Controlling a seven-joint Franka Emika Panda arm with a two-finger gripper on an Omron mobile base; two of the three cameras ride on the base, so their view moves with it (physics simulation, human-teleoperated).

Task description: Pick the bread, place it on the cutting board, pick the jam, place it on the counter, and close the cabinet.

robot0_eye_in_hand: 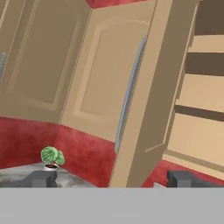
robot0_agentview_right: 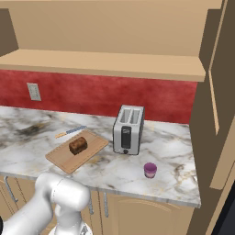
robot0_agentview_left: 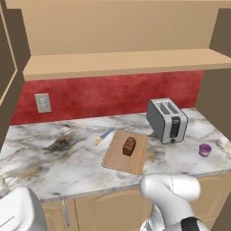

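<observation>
The dark brown bread [robot0_agentview_left: 129, 146] [robot0_agentview_right: 78, 145] lies on the wooden cutting board [robot0_agentview_left: 118, 160] [robot0_agentview_right: 62, 158] in the middle of the marble counter [robot0_agentview_left: 54, 153] [robot0_agentview_right: 174, 151]. The purple jam [robot0_agentview_left: 205, 150] [robot0_agentview_right: 150, 170] stands on the counter right of the toaster, near the front edge. Above, the cabinet [robot0_agentview_left: 122, 63] [robot0_agentview_right: 101, 62] is open, its shelf bare. In the hand view my gripper [robot0_eye_in_hand: 113, 179] is open with nothing between its fingertips [robot0_eye_in_hand: 43, 178]. It faces the swung-out cabinet door [robot0_eye_in_hand: 109, 74] with its long silver handle [robot0_eye_in_hand: 130, 92]; shelves [robot0_eye_in_hand: 201, 87] show to the right.
A silver toaster [robot0_agentview_left: 168, 120] [robot0_agentview_right: 128, 129] stands right of the board, and a knife [robot0_agentview_left: 104, 136] [robot0_agentview_right: 70, 132] lies behind it. A wall outlet [robot0_agentview_left: 43, 103] sits on the red backsplash. A small green plant [robot0_eye_in_hand: 52, 156] stands on the counter below a closed neighbouring door [robot0_eye_in_hand: 35, 57].
</observation>
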